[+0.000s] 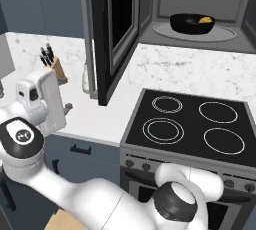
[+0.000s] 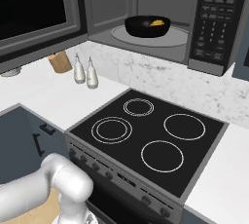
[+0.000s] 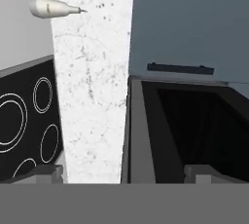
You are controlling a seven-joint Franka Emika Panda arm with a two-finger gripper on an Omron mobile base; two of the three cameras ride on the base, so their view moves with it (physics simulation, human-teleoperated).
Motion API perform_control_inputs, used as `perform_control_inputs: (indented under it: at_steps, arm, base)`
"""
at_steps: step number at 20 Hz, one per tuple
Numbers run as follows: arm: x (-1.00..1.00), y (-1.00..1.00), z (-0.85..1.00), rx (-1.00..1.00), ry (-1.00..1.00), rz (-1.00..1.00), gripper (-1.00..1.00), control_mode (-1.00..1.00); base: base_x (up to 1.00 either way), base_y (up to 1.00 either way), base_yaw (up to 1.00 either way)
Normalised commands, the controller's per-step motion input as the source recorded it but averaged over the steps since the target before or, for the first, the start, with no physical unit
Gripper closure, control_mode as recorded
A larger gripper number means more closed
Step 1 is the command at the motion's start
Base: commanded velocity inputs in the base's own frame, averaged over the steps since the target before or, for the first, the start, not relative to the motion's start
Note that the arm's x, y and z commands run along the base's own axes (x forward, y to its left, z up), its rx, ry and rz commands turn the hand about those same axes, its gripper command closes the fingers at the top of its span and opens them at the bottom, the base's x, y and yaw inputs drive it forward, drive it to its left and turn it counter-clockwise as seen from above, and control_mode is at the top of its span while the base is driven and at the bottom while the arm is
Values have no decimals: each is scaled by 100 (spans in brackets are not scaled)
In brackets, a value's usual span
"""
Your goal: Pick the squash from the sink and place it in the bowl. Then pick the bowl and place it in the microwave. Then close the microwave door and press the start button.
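The black bowl [image 1: 192, 24] [image 2: 147, 26] sits on the round turntable inside the microwave [image 1: 200, 4] [image 2: 146, 4], with the yellow-orange squash [image 1: 204, 20] [image 2: 156, 22] in it. The microwave door [image 1: 112, 29] [image 2: 39, 13] [image 3: 194, 130] stands swung wide open to the left. My gripper [image 1: 65, 108] [image 3: 125, 173] is open and holds nothing. It hovers low over the counter, left of the open door and apart from it, and faces the door's edge. The button panel [image 2: 211, 23] is on the microwave's right side. The sink is out of view.
A black four-ring cooktop [image 1: 190, 124] [image 2: 146, 140] lies below the microwave. A knife block [image 1: 55, 66] [image 2: 59, 61] and two shakers [image 2: 83, 69] [image 3: 48, 8] stand on the white marbled counter [image 1: 95, 114] left of it. Blue-grey cabinets [image 3: 194, 23] hang behind the door.
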Motion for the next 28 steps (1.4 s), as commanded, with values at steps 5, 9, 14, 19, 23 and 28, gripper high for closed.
perform_control_inputs:
  at_steps: [5, 9, 14, 19, 23, 28]
  arm:
    - [16, -55, 15, 0, -4, -3, -100, -100]
    - [0, -47, 28, 0, -14, 0, -100, -100]
    - [-5, -65, 34, 0, -17, 0, -100, -100]
    - [-2, -92, 19, 0, -12, 0, -100, -100]
    - [-10, -97, 17, 0, -9, 0, -100, -100]
    - [-27, -98, 26, 1, -10, 0, -100, -100]
  base:
    - [0, 0, 0]
    - [0, 0, 0]
    - [0, 0, 0]
    - [0, 0, 0]
    - [0, 0, 0]
    - [0, 0, 0]
